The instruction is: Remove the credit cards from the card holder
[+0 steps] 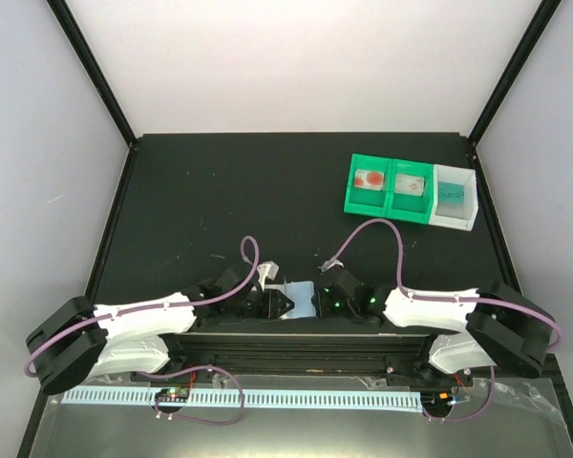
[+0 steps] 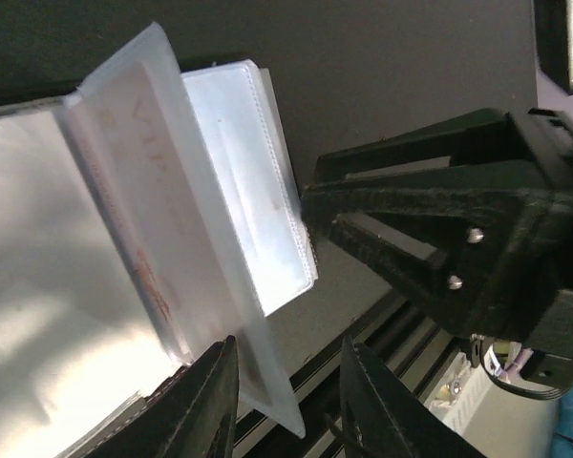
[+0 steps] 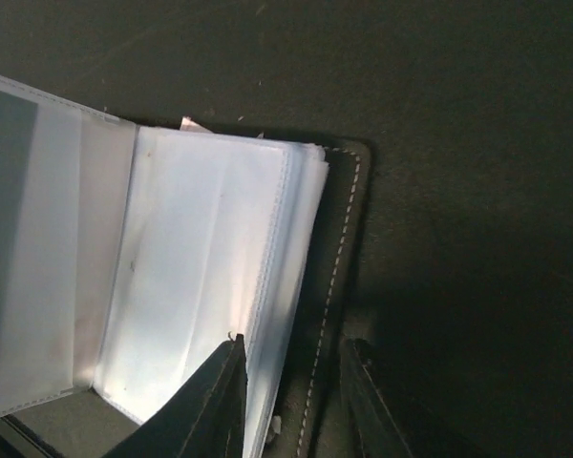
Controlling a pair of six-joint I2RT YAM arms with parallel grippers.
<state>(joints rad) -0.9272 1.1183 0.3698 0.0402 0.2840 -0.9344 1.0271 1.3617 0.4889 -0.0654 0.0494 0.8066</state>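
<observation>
Clear sleeves (image 3: 210, 248) lie open, left hand (image 2: 289, 345) half-open around one, right hand (image 3: 294, 343) over the holder (image 3: 342, 239) edge, grip unclear; next, pinch out a card (image 2: 148, 210).

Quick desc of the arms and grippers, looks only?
Left arm and right arm: white shells, black joints. A purple cable loops off each. Green lights glow on the right wrist. Left gripper and right gripper: matte black, two tapered fingers; silver screws on the right one's body.

Left arm (image 1: 138, 320) and right arm (image 1: 439, 307) stretch inward, left hand (image 2: 288, 405) and right hand (image 3: 291, 401) nearly meeting (both jaws slightly parted).
</observation>
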